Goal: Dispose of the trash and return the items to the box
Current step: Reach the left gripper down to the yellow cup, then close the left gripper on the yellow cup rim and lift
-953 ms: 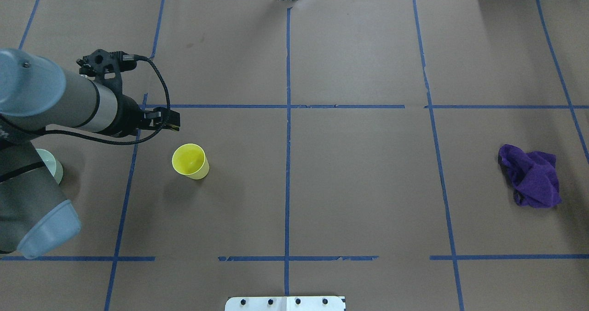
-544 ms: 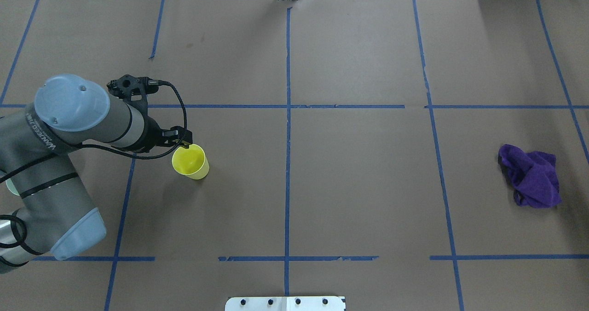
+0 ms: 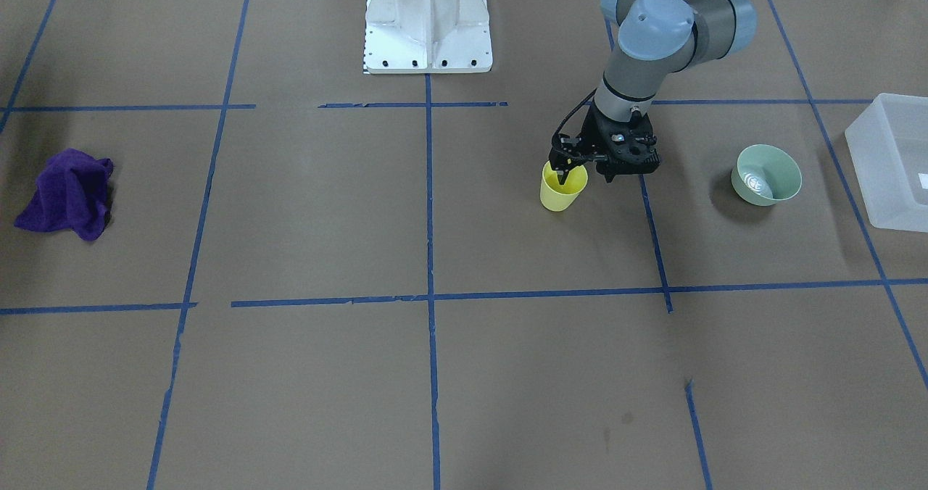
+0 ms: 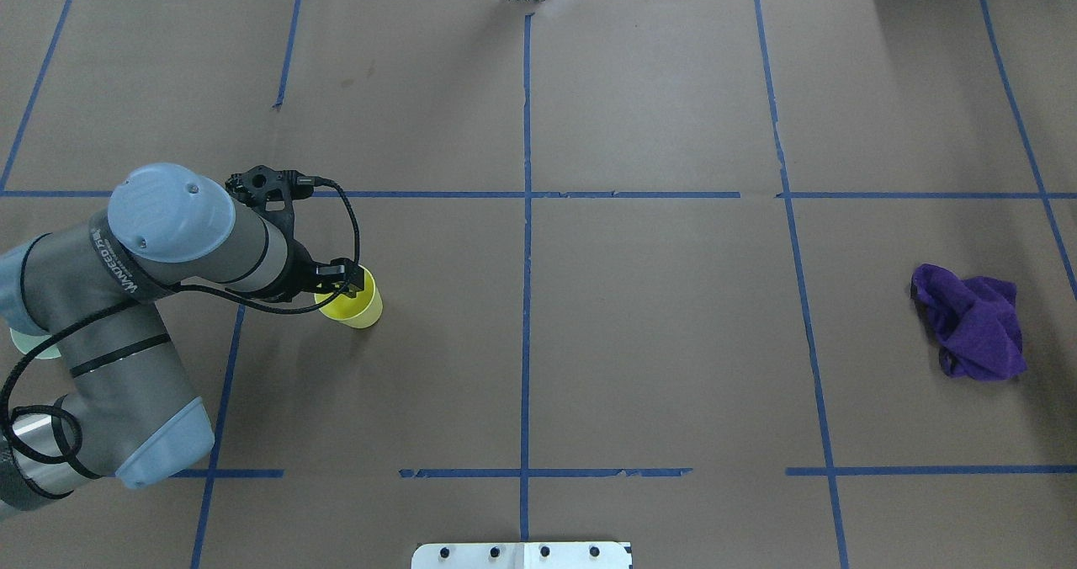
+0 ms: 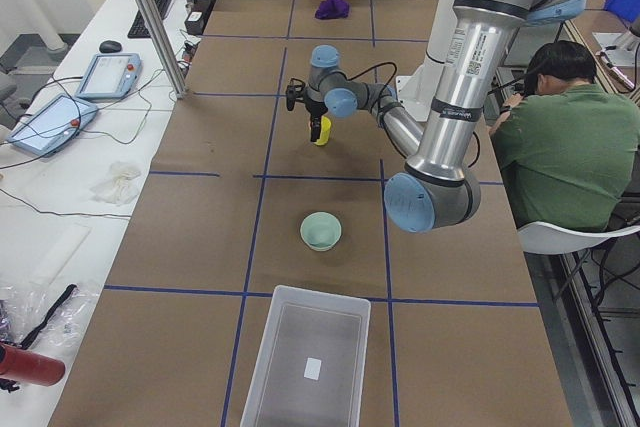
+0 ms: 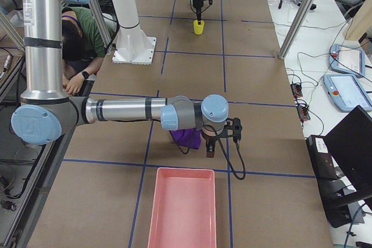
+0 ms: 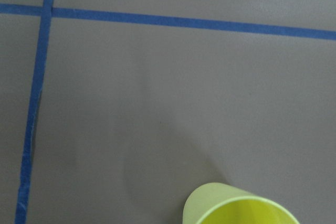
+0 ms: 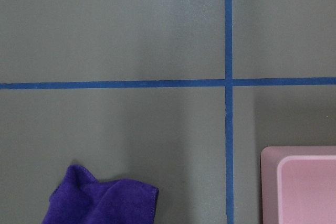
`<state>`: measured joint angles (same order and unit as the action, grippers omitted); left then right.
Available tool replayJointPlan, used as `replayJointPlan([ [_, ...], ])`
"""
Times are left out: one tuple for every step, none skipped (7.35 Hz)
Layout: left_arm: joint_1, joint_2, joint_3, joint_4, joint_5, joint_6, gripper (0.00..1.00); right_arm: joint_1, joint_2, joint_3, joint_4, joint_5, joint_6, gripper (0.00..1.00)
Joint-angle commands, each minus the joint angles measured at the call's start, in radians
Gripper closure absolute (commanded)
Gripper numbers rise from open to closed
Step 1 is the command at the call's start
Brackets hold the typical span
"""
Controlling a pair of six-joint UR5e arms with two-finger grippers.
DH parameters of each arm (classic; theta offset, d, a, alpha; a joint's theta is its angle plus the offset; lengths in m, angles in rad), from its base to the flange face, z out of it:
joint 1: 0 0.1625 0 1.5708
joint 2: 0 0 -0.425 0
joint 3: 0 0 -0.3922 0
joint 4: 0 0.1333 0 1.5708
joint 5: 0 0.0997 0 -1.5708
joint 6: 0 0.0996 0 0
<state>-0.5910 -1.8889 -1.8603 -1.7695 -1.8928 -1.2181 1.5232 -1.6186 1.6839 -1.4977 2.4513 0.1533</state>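
Over on the robot's left side of the brown paper-covered table [image 4: 656, 342], the left arm is bent at the elbow with its wrist pointing straight down. The left gripper [image 3: 568, 171] dips onto the rim of the yellow cup [image 3: 562, 191]. One finger looks to be inside the mouth, but the jaws are not yet clamped on the wall. The cup stands upright, smooth tapered plastic. Further left, well apart, sits the mint bowl [image 3: 768, 175], round and glossy, then the frosted box [image 3: 888, 164], rectangular and translucent. Far right, the right gripper [image 6: 210, 150] hangs beside a crumpled purple cloth [image 6: 185, 139], near a pink tray [image 6: 181, 213]. I can't tell how its jaws stand.
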Motion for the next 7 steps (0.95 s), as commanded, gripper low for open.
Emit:
replayJointPlan([
  [0.010, 0.001, 0.010, -0.001, -0.002, 0.000, 0.50, 0.000, -0.003, 0.005, 0.001, 0.000, 0.000, 0.00],
  [0.010, 0.001, 0.012, -0.001, -0.002, 0.000, 0.93, 0.000, -0.003, 0.006, 0.001, 0.000, 0.000, 0.00],
  [0.010, 0.001, 0.009, 0.001, -0.023, 0.000, 1.00, 0.000, -0.003, 0.013, 0.002, 0.000, 0.006, 0.00],
  [0.010, -0.001, 0.009, 0.001, -0.067, 0.000, 1.00, 0.002, -0.003, 0.014, 0.002, 0.002, 0.006, 0.00],
  [0.008, -0.007, -0.011, 0.002, -0.093, -0.008, 1.00, 0.000, -0.001, 0.014, 0.002, 0.005, 0.006, 0.00],
  [-0.021, -0.018, -0.043, 0.004, -0.136, -0.012, 1.00, 0.000, -0.001, 0.020, 0.002, 0.005, 0.006, 0.00],
  [-0.091, -0.012, -0.087, 0.024, -0.138, -0.009, 1.00, 0.000, -0.001, 0.026, 0.002, 0.005, 0.026, 0.00],
])
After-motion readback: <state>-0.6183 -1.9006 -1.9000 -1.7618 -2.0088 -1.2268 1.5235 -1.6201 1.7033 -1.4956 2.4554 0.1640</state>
